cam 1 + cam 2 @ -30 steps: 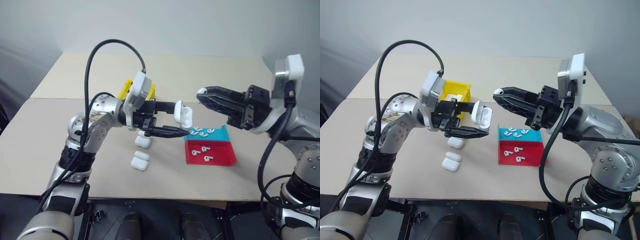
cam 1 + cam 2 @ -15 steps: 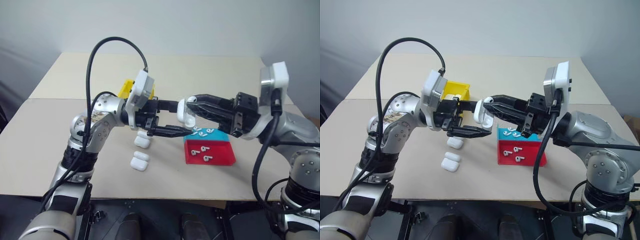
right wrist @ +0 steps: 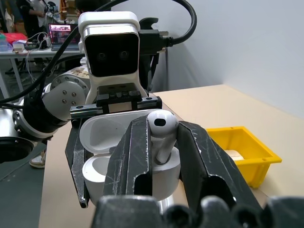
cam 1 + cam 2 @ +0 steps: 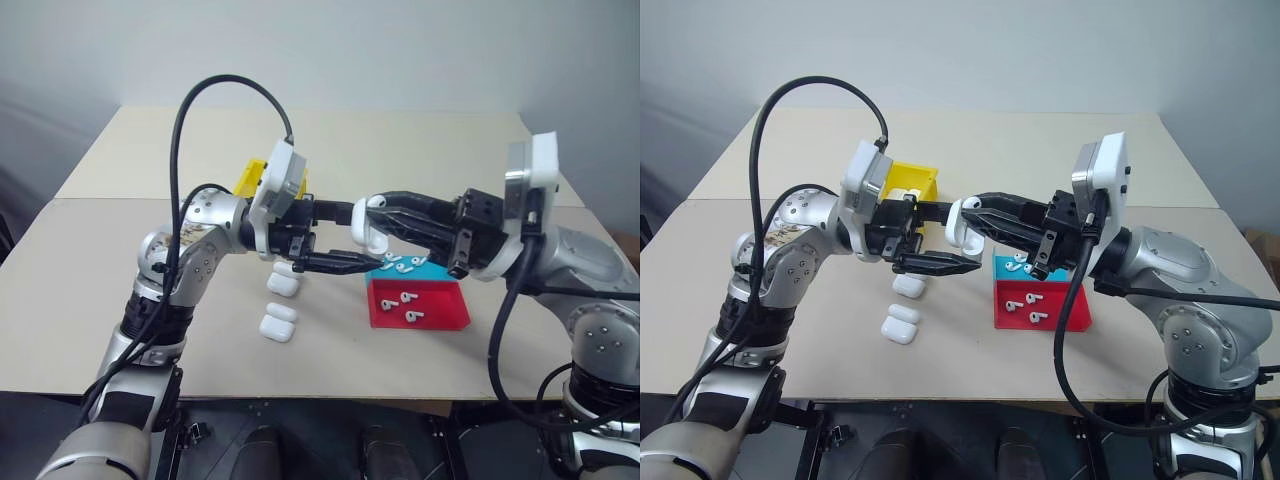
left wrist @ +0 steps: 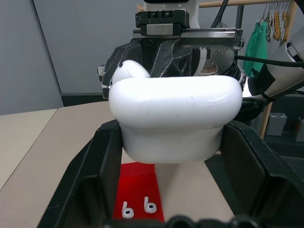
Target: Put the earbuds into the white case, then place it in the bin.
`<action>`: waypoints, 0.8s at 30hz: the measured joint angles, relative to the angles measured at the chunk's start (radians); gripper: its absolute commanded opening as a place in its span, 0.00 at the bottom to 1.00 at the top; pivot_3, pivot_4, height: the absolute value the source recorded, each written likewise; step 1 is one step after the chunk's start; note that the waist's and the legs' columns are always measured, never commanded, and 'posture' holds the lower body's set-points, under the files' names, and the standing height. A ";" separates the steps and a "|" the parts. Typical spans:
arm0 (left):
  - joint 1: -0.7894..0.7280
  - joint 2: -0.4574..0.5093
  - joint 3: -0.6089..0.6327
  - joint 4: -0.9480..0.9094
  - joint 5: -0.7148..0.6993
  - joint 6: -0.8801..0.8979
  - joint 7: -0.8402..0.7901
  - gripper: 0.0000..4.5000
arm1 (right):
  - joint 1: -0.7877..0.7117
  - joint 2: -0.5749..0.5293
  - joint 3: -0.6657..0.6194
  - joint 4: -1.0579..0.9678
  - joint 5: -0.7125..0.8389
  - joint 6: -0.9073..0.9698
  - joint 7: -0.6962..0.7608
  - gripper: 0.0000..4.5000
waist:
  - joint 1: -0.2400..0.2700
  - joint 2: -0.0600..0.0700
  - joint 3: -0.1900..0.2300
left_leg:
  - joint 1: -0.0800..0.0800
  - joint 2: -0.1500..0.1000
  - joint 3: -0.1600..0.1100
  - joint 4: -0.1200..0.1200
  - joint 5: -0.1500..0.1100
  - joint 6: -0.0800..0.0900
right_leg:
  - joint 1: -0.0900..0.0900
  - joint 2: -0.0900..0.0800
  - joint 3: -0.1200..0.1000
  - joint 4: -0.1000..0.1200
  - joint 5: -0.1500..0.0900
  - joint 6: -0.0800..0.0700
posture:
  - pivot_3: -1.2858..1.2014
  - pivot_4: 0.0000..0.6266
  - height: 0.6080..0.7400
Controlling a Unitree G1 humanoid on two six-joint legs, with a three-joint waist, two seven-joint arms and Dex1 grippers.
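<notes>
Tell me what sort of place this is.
Probably a robotics lab or workshop. A plain beige table stands by a bare grey wall; the right wrist view shows a desk with a laptop behind, and the left wrist view a rack of hangers.

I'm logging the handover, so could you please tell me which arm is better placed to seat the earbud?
Right. The right gripper pinches a tiny white glossy earbud just over the open glossy white case, which the left gripper clamps.

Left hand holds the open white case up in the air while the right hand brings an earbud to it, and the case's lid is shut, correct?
Not quite. The lid is open: the right wrist view shows the white case with its lid flipped up, held by the left hand, while the right hand lowers an earbud into it.
</notes>
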 measured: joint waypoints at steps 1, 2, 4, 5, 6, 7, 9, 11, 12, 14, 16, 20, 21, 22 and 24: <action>0.000 0.000 0.000 0.000 0.000 0.000 -0.001 0.62 | 0.004 -0.009 0.000 0.000 0.001 -0.003 0.005 0.30 | 0.000 0.000 0.000 | 0.000 0.000 0.000 0.000 0.000 0.000 | 0.000 0.000 0.000 0.000 0.000 0.000 | 0.52 0.24 1.00; 0.000 -0.001 0.000 0.000 0.001 0.000 -0.001 0.62 | 0.008 -0.022 0.000 0.000 0.004 -0.003 0.012 0.37 | 0.000 0.000 0.000 | 0.000 0.000 0.000 0.000 0.000 0.000 | 0.000 0.000 0.000 0.000 0.000 0.000 | 0.52 0.24 1.00; 0.000 0.000 0.000 0.003 0.004 0.000 -0.001 0.62 | 0.018 -0.042 -0.004 0.003 0.012 -0.005 0.029 0.52 | 0.000 0.000 0.000 | 0.000 0.000 0.000 0.000 0.000 0.000 | 0.000 0.000 0.000 0.000 0.000 0.000 | 0.52 0.24 1.00; 0.000 0.000 0.000 0.007 0.005 0.000 -0.001 0.62 | 0.023 -0.045 -0.004 0.002 0.013 -0.008 0.036 0.60 | 0.000 0.000 0.000 | 0.000 0.000 0.000 0.000 0.000 0.000 | 0.000 0.000 0.000 0.000 0.000 0.000 | 0.52 0.24 1.00; 0.000 -0.002 0.000 0.009 0.007 0.000 0.000 0.62 | 0.028 -0.050 -0.004 0.003 0.013 -0.016 0.042 0.67 | 0.000 0.000 0.000 | 0.000 0.000 0.000 0.000 0.000 0.000 | 0.000 0.000 0.000 0.000 0.000 0.000 | 0.52 0.24 1.00; 0.000 -0.002 0.000 0.012 0.009 0.000 0.002 0.62 | 0.031 -0.057 -0.003 0.003 0.013 -0.020 0.049 0.75 | 0.000 0.000 0.000 | 0.000 0.000 0.000 0.000 0.000 0.000 | 0.000 0.000 0.000 0.000 0.000 0.000 | 0.52 0.24 1.00; 0.000 -0.006 0.000 0.014 0.009 0.000 0.005 0.62 | 0.032 -0.066 -0.003 0.002 0.013 -0.024 0.062 0.90 | -0.001 0.000 0.000 | 0.000 0.000 0.000 0.000 0.000 0.000 | 0.000 0.000 0.000 0.000 0.000 0.000 | 0.52 0.24 1.00; 0.000 -0.011 0.003 0.014 0.008 0.000 0.010 0.62 | 0.035 -0.072 0.000 0.003 0.013 -0.024 0.068 0.98 | -0.001 0.000 0.000 | 0.000 0.000 0.000 0.000 0.000 0.000 | 0.000 0.000 0.000 0.000 0.000 0.000 | 0.52 0.24 1.00; 0.000 -0.011 0.005 0.014 0.008 0.000 0.012 0.62 | 0.035 -0.074 0.000 0.004 0.013 -0.024 0.070 0.98 | -0.002 0.000 0.000 | 0.000 0.000 0.000 0.000 0.000 0.000 | 0.000 0.000 0.000 0.000 0.000 0.000 | 0.52 0.24 1.00; -0.001 -0.017 0.007 0.014 0.008 0.000 0.016 0.62 | 0.034 -0.075 0.000 0.006 0.017 -0.024 0.070 0.98 | -0.001 0.000 0.000 | 0.000 0.000 0.000 0.000 0.000 0.000 | 0.000 0.000 0.000 0.000 0.000 0.000 | 0.52 0.24 1.00; -0.001 -0.018 0.007 0.014 0.008 0.000 0.018 0.62 | 0.032 -0.081 -0.001 0.015 0.036 -0.024 0.071 0.98 | -0.001 0.000 0.000 | 0.000 0.000 0.000 0.000 0.000 0.000 | 0.000 0.000 0.000 0.000 0.000 0.000 | 0.52 0.24 1.00; -0.001 -0.014 0.014 0.014 0.008 -0.001 0.017 0.62 | 0.020 -0.125 -0.014 0.041 0.053 -0.023 0.086 0.98 | -0.001 0.000 0.000 | 0.000 0.000 0.000 0.000 0.000 0.000 | 0.000 0.000 0.000 -0.001 0.000 0.000 | 0.52 0.24 1.00; -0.001 -0.007 0.015 0.014 0.008 -0.001 0.016 0.62 | 0.007 -0.152 -0.017 0.062 0.054 -0.021 0.094 0.98 | -0.001 0.000 0.000 | 0.000 0.000 0.000 0.000 0.000 0.000 | 0.000 0.000 0.000 -0.001 0.000 0.000 | 0.52 0.24 1.00; -0.001 0.000 0.020 0.014 0.008 -0.001 0.015 0.62 | -0.007 -0.177 -0.031 0.081 0.054 -0.021 0.103 0.98 | -0.001 0.000 0.000 | 0.000 0.000 0.000 0.000 0.000 0.000 | 0.000 0.000 0.000 -0.001 0.000 0.000 | 0.52 0.24 1.00; 0.005 0.011 0.030 0.013 0.008 -0.001 0.014 0.62 | -0.024 -0.209 -0.048 0.106 0.053 -0.021 0.117 0.98 | -0.001 0.000 0.000 | 0.000 0.000 0.000 0.000 0.000 0.000 | 0.000 0.000 0.000 -0.001 0.000 0.000 | 0.52 0.24 1.00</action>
